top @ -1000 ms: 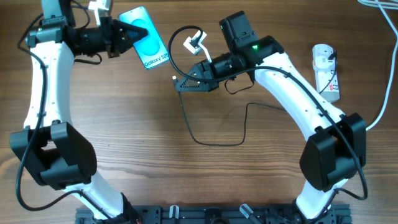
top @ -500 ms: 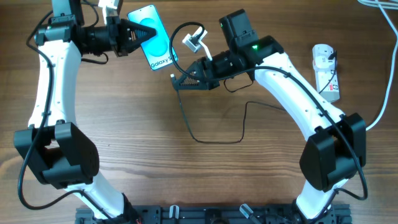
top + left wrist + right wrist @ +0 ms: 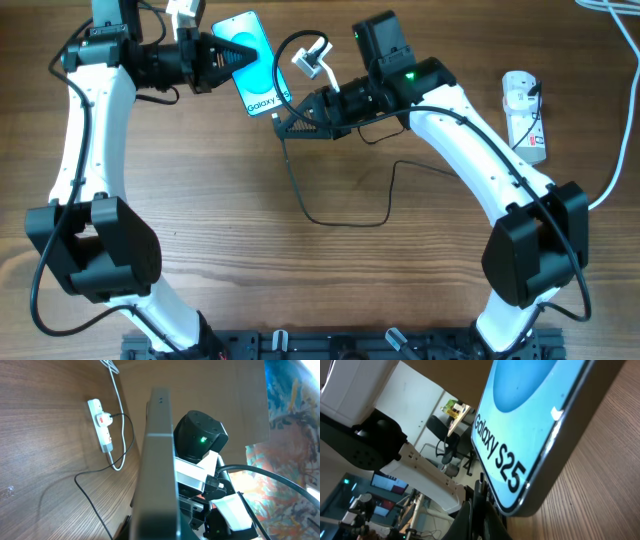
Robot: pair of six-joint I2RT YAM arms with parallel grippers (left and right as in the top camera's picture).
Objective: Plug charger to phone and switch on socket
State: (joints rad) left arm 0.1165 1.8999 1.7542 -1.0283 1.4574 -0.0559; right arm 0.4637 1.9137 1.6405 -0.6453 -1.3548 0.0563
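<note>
My left gripper (image 3: 222, 55) is shut on the middle of the phone's long left side and holds it tilted above the table's far left. Its teal screen reads "Galaxy S25" in the right wrist view (image 3: 530, 420), and it shows edge-on in the left wrist view (image 3: 159, 460). My right gripper (image 3: 284, 122) is shut on the charger's connector tip (image 3: 481, 485), right at the phone's lower edge; I cannot tell if the tip is inside the port. The black charger cable (image 3: 350, 227) loops over the table. The white socket (image 3: 522, 112) lies at the far right.
The socket's thick white cord (image 3: 625, 140) runs along the right edge. The black cable reaches the socket (image 3: 101, 425) in the left wrist view. The arm bases stand at the front edge, with wood tabletop (image 3: 220, 230) between them.
My left gripper has carried the phone to the right. My right gripper has moved up slightly with the connector, so the connector and the phone's lower edge now meet.
</note>
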